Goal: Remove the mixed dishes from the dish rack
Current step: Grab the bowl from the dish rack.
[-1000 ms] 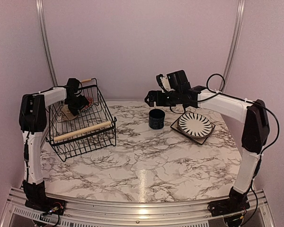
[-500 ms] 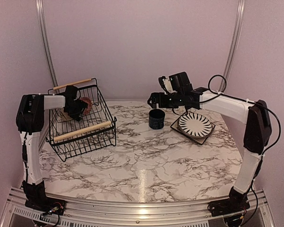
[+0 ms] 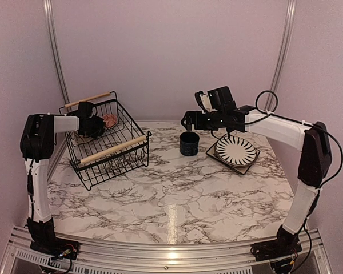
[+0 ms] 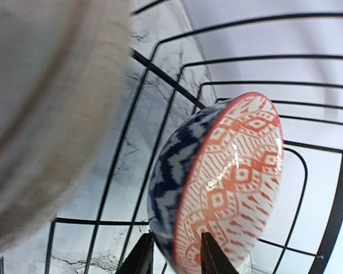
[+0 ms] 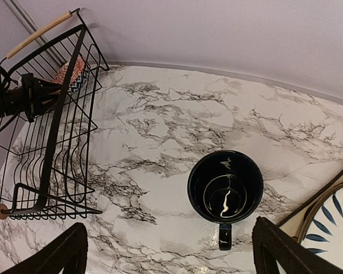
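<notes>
In the left wrist view my left gripper [image 4: 177, 258] is closing on the rim of a patterned bowl [image 4: 228, 182], red inside and navy outside, standing on edge in the black wire dish rack [image 3: 117, 165]. A blurred cream bowl [image 4: 46, 114] fills that view's left side. From above, the left gripper [image 3: 96, 125] reaches into the rack beside the bowl [image 3: 109, 120]. My right gripper [image 5: 172, 257] hangs open above the dark navy mug [image 5: 225, 185], which stands upright on the table. A striped plate [image 3: 235, 149] rests on a dark square plate [image 3: 213, 153].
The rack has two light wooden handles [image 3: 113, 149], and its near side sits out toward the table's middle. The mug [image 3: 189, 142] stands just left of the stacked plates. The back wall and a metal frame post [image 3: 56, 51] run close behind the rack.
The left gripper is closing on the patterned bowl. The rack has shifted and swung to the right on the table. The right arm has drifted slightly right, still open.
</notes>
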Tool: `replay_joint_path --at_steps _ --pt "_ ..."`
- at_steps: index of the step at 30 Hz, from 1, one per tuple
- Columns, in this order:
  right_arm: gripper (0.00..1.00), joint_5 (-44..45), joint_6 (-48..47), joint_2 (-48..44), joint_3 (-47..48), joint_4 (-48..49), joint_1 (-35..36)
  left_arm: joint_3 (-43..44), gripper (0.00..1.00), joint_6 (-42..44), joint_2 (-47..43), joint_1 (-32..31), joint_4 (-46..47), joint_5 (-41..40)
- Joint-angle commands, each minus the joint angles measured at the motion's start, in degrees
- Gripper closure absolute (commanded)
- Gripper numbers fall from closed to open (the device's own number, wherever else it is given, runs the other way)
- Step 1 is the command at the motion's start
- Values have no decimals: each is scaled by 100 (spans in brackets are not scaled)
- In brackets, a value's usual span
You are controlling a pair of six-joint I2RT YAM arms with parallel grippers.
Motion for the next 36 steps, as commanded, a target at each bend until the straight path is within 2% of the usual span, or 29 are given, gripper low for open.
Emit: replay_joint_path --at_steps 1,4,8,13,22,28,36 --pt "4 33 -5 -106 65 16 -55 -1 74 -305 39 -39 660 443" --pt "4 28 19 -157 10 32 -56 -29 81 -248 -41 -39 729 456" --pt "4 2 50 -179 -21 45 -54 -91 100 -164 -106 -30 745 563" --pt "4 7 80 -229 63 -42 -52 -412 100 -34 -436 -17 813 702" --pt "4 -63 66 -209 252 -213 -22 -1314 100 507 -1757 92 948 829" --pt "4 -231 127 18 475 -171 34 -1852 100 570 -2320 93 1092 1181" --pt "4 -457 86 388 1201 -311 286 -1905 100 1243 -3027 -183 963 1615"
